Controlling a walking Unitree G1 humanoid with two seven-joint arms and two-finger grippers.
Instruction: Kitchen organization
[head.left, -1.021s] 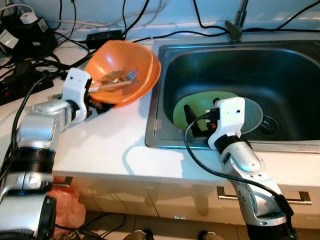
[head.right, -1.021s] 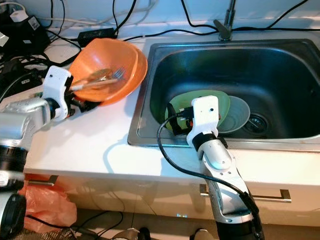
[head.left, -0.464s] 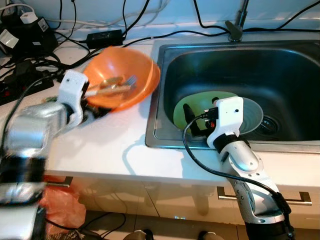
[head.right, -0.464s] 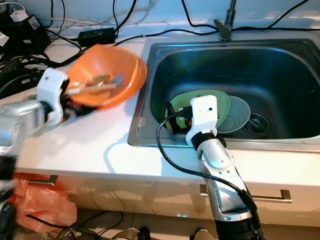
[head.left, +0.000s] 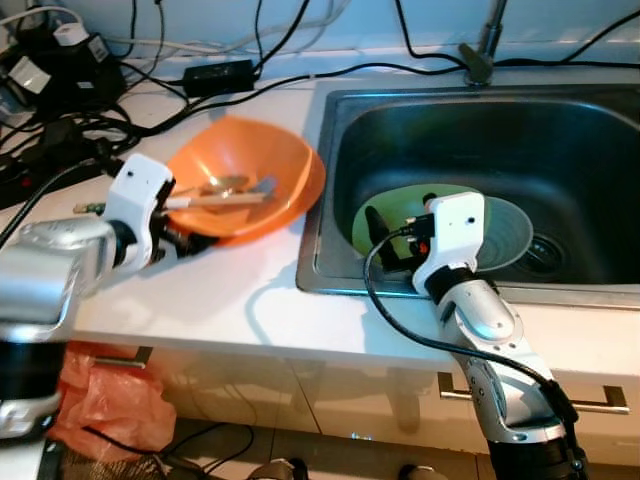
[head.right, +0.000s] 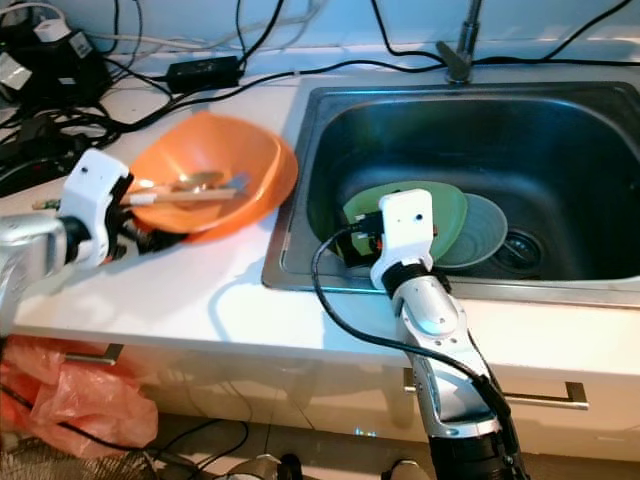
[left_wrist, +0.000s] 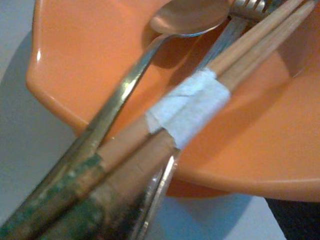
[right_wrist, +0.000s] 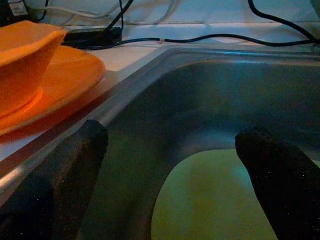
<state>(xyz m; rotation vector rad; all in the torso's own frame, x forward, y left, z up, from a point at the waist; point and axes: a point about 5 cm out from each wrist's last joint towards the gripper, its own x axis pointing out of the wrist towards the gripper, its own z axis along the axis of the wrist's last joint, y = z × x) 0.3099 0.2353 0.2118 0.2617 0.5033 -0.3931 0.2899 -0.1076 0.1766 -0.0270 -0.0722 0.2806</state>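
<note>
Left eye view: orange bowl (head.left: 262, 185) on counter (head.left: 250, 300) beside sink (head.left: 560, 130); left gripper (head.left: 170, 240) at its rim, finger state indeterminable.

Left wrist view: spoon (left_wrist: 187, 17), taped chopsticks (left_wrist: 220, 75) in bowl.

Right wrist view: right gripper (right_wrist: 172, 165) spread above green plate (right_wrist: 210, 200).

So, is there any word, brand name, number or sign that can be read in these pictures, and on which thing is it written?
No text can be read.
White tape on the chopsticks: blank.
Orange bowl, green plate, sink: no markings visible.
Plugs and adapters at the counter's back corner: any labels are too small to read.
</note>
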